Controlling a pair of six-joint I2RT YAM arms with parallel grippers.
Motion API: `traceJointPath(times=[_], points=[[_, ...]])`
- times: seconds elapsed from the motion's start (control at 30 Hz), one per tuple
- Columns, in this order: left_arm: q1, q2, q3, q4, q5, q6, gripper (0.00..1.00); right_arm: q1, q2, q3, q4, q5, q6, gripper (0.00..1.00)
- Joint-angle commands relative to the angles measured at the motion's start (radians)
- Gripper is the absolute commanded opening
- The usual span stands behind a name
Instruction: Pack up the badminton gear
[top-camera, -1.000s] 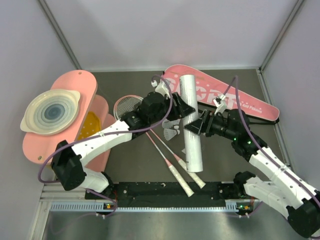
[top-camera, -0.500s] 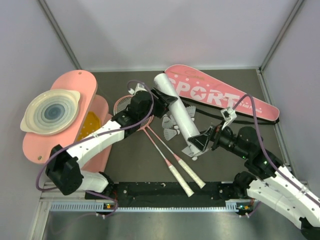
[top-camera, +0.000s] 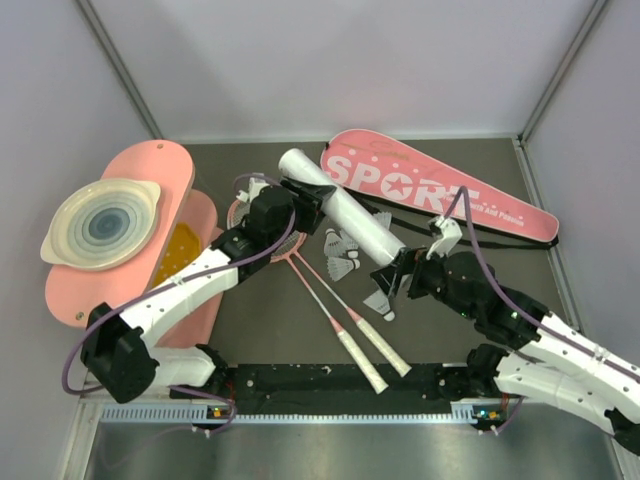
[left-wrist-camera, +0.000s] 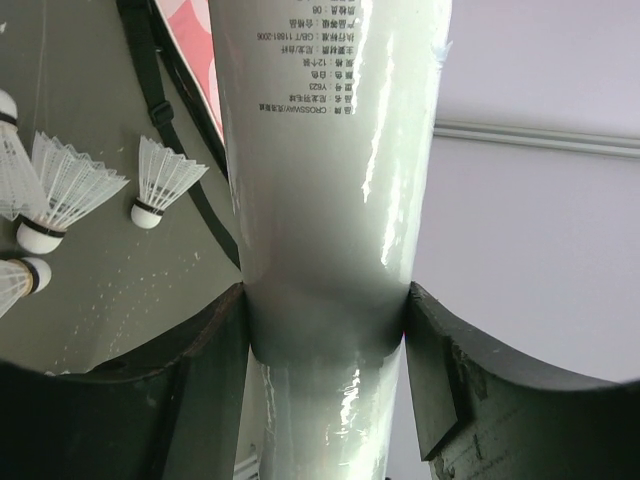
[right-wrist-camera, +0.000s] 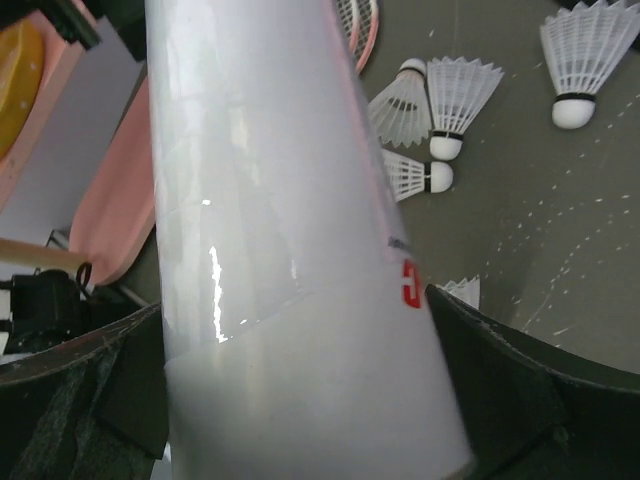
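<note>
The long white tube (top-camera: 348, 214) slants between the two arms and is gripped only near its far end. The left gripper (left-wrist-camera: 325, 325) is closed on it: in the left wrist view the dark fingers (left-wrist-camera: 200, 390) press the glossy wall from either side, and the printed label runs on past the fingertips. The right gripper (right-wrist-camera: 300, 390) is open around the other end, its fingers (right-wrist-camera: 520, 400) not closed on the tube's sides. The tube is clear of the table (top-camera: 260, 320). To the left of the left fingers several shuttlecocks (left-wrist-camera: 160, 180) lie on the table, and the same white feather cluster sits beyond and to the right of the right fingers. The pink "SPORT" bag (top-camera: 440, 190) lies flat beyond both grippers, its black strap trailing just past the left fingertips. The two rackets (top-camera: 358, 355) lie side by side on the near side of the tube, their heads under the left arm, apart from either gripper.
</note>
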Motion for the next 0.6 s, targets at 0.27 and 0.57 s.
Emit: traceJointPath(times=[0.27, 0.57], points=[[0.004, -0.08, -0.028, 0.042, -0.024, -0.083, 0.25, 0.01, -0.074, 0.071, 0.002, 0.107, -0.034, 0.91], [0.012, -0.112, -0.083, 0.104, 0.03, -0.009, 0.71, 0.008, -0.057, 0.117, 0.002, 0.121, -0.057, 0.57]])
